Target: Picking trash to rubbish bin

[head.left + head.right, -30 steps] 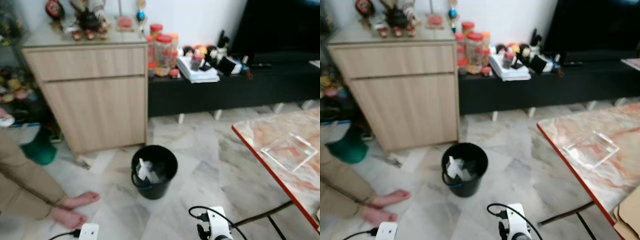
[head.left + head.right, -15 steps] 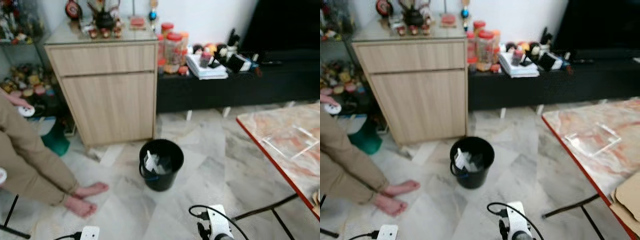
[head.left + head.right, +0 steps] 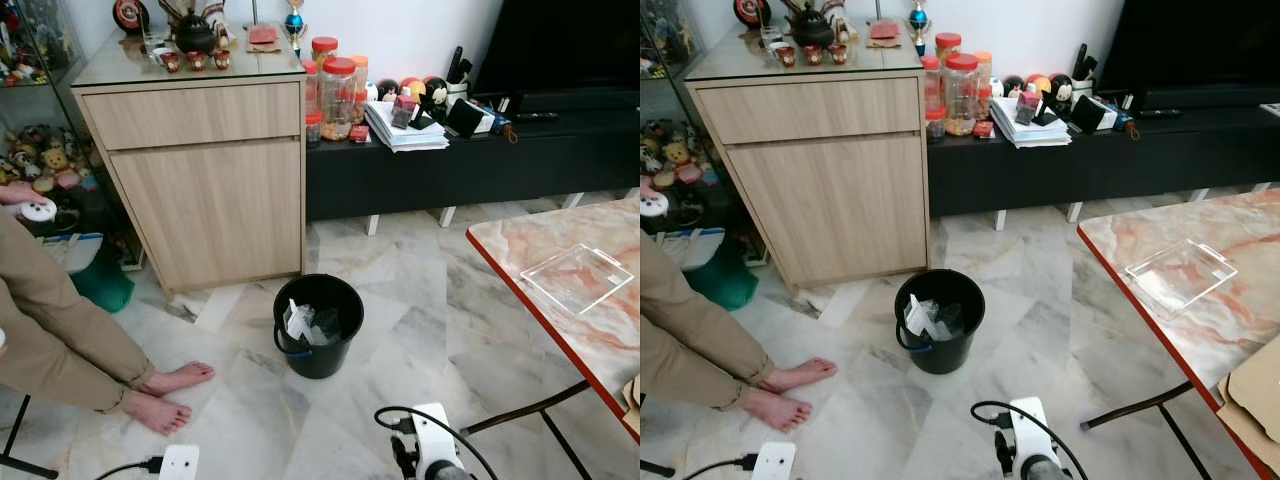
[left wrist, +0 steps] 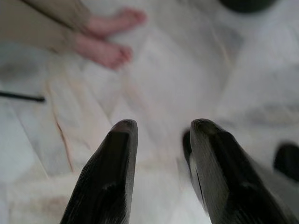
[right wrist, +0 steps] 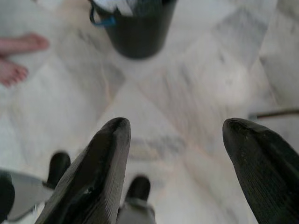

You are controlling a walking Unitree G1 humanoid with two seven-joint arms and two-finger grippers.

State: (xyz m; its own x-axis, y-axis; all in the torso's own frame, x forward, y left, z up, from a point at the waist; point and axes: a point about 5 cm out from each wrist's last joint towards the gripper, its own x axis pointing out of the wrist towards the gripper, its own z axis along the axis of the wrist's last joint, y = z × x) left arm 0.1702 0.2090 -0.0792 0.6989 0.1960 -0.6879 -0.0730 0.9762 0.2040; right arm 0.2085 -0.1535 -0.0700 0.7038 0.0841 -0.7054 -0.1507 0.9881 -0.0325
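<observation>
Black bin [image 3: 318, 325] stands on the marble floor [image 3: 430, 330] mid-scene, just near of the wood cabinet [image 3: 205, 180], w/ white crumpled trash [image 3: 298, 322] already inside it. Blue handle bit shows on the bin's left rim.

Left gripper [image 4: 161, 135]: fingers a little apart, nothing btwn them, hanging over bare floor; a person's bare feet [image 4: 110, 39] lie beyond the tips. Right gripper [image 5: 175, 133]: fingers spread wide, empty, pointing at floor w/ the bin just past the tips.

Person stands at far left, tan trousers [image 3: 50, 320], feet on the floor left of the bin. Marble-top table [image 3: 520, 275] w/ red edge at right, clear tray [image 3: 577, 278] on it. Black TV bench [image 3: 470, 160] along the far wall, right of the cabinet, w/ jars [image 3: 335, 95] & a stack of papers [image 3: 405, 130] on top.
</observation>
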